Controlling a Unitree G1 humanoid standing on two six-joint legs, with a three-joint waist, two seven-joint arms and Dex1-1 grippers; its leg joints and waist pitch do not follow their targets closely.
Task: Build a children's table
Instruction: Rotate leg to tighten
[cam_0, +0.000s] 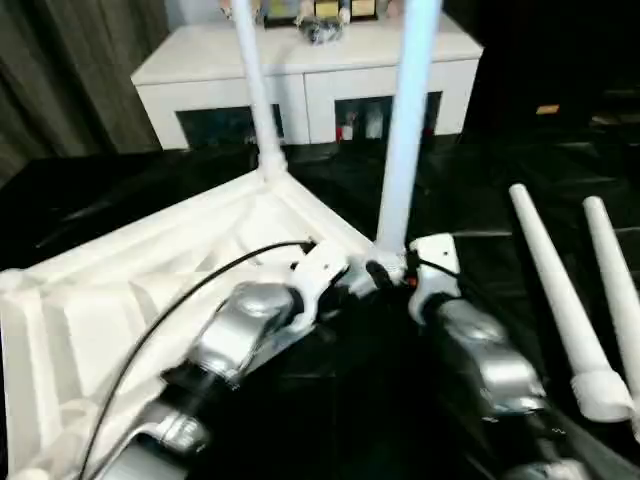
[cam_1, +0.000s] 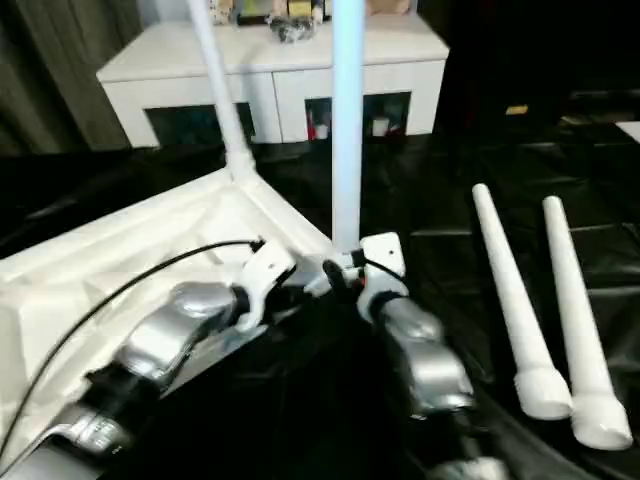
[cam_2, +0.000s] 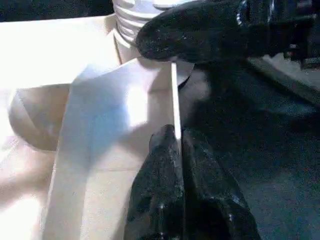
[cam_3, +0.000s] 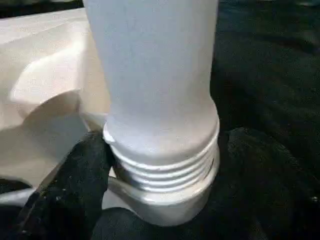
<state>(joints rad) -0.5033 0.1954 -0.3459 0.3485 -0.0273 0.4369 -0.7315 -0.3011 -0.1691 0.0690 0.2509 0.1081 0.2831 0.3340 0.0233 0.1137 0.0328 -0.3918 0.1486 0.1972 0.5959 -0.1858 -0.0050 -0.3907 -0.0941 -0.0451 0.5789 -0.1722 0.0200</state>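
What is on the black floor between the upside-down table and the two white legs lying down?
Nothing lies there. In the left eye view, bare black sheet separates the table top from the two loose legs.

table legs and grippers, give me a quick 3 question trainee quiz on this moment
1. How many legs stand upright in the table top, and how many lie loose on the black surface?
2. True or false: the left gripper pinches the top's rim.
3. Which does the right gripper hold: A) a loose leg, B) the near upright leg's threaded base, C) the cabinet?

Key: 1. two upright, two loose. 2. True. 3. B.
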